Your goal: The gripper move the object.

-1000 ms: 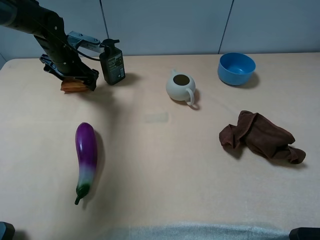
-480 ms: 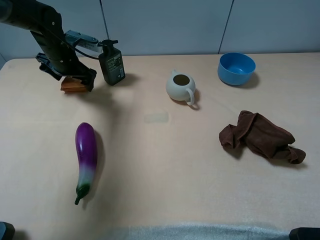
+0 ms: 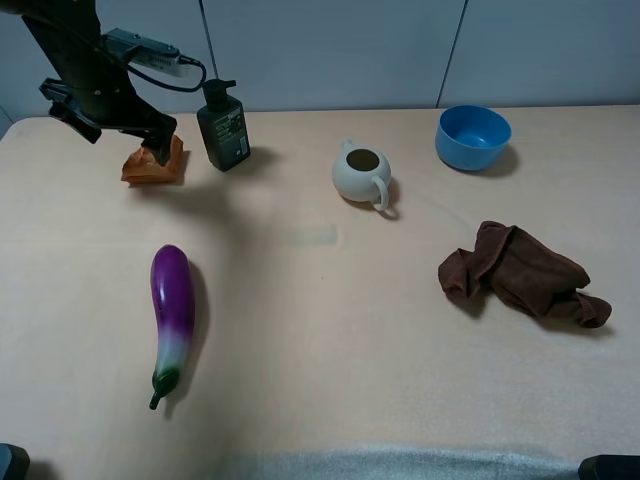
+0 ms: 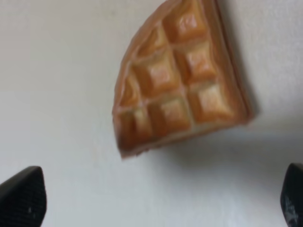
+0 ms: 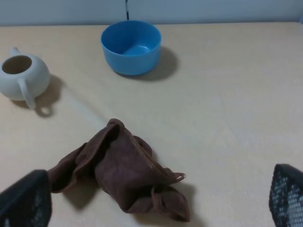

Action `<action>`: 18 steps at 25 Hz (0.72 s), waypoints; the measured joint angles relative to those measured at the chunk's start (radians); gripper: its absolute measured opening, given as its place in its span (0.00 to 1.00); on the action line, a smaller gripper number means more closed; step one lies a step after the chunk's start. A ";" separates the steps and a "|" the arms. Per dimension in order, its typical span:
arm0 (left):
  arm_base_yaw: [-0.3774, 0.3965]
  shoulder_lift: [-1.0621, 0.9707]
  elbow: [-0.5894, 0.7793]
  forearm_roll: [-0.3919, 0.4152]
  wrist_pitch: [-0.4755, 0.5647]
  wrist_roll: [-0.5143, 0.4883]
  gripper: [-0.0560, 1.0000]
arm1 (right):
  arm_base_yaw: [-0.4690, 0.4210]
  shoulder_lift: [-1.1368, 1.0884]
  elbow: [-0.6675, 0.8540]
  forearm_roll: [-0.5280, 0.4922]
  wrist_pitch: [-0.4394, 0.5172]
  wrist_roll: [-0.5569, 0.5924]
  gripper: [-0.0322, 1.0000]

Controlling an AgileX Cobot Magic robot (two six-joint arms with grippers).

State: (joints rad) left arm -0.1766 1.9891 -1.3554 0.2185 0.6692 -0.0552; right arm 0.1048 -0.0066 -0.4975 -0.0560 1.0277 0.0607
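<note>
The orange-brown waffle wedge (image 3: 153, 162) lies flat on the table at the far left, beside a dark bottle. My left gripper (image 3: 152, 140) hangs just above it, with the black arm reaching up to the left. In the left wrist view the waffle (image 4: 180, 80) lies free on the table. The left gripper (image 4: 157, 196) is open, its two black fingertips (image 4: 21, 196) spread wide and touching nothing. The right gripper (image 5: 156, 198) is open and empty, above the brown cloth (image 5: 118, 170).
A dark pump bottle (image 3: 224, 127) stands right of the waffle. A purple eggplant (image 3: 172, 315) lies at the front left. A cream teapot (image 3: 361, 174), a blue bowl (image 3: 472, 136) and the brown cloth (image 3: 520, 272) sit to the right.
My left gripper has risen and drawn back to the left off the waffle. The waffle stays on the table and now shows more fully.
</note>
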 joint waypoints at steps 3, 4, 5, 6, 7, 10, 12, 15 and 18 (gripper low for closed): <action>0.000 -0.036 0.000 -0.014 0.051 0.000 0.99 | 0.000 0.000 0.000 0.000 0.000 0.000 0.70; 0.000 -0.046 0.000 -0.021 0.071 0.000 0.99 | 0.000 0.000 0.000 0.000 0.000 0.000 0.70; 0.000 -0.058 0.000 -0.025 0.092 0.000 0.99 | 0.000 0.000 0.000 0.000 0.000 0.000 0.70; 0.000 -0.070 0.000 -0.030 0.108 0.000 0.99 | 0.000 0.000 0.000 0.000 0.000 0.000 0.70; 0.000 -0.082 0.000 -0.032 0.127 0.001 0.99 | 0.000 0.000 0.000 0.000 0.000 0.000 0.70; 0.000 -0.121 0.000 -0.047 0.179 0.011 0.99 | 0.000 0.000 0.000 0.000 0.000 0.000 0.70; 0.000 -0.145 0.000 -0.060 0.219 0.024 0.99 | 0.000 0.000 0.000 0.000 0.000 0.000 0.70; 0.000 -0.185 0.000 -0.073 0.276 0.034 0.99 | 0.000 0.000 0.000 0.000 0.000 0.000 0.70; 0.000 -0.224 0.000 -0.076 0.328 0.039 0.99 | 0.000 0.000 0.000 0.000 0.000 0.000 0.70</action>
State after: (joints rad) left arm -0.1766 1.7647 -1.3554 0.1421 0.9970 -0.0163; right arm 0.1048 -0.0066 -0.4975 -0.0560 1.0277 0.0607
